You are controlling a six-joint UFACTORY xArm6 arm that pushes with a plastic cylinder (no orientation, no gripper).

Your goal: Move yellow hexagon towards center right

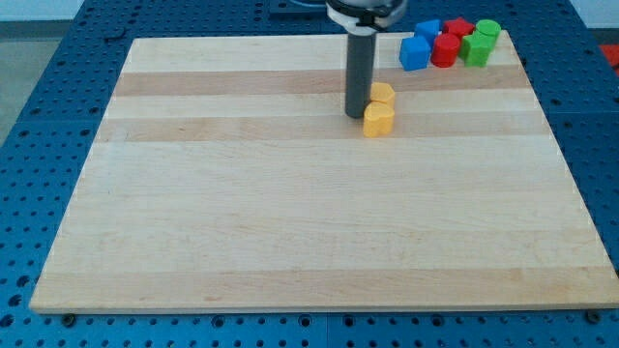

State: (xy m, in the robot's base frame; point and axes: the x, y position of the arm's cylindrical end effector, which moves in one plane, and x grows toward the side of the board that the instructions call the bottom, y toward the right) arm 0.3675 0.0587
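Note:
Two yellow blocks sit together on the wooden board (290, 222), above its middle and a little to the right. The upper one (383, 94) looks like the yellow hexagon. The lower one (378, 119) is a heart-like shape and touches it from below. My tip (358, 115) stands on the board just left of the two yellow blocks, close against them, between the two.
A cluster of blocks sits at the board's top right corner: two blue blocks (414, 53) (428, 30), two red blocks (446, 49) (459, 28), and two green blocks (476, 48) (487, 31). Blue perforated table surrounds the board.

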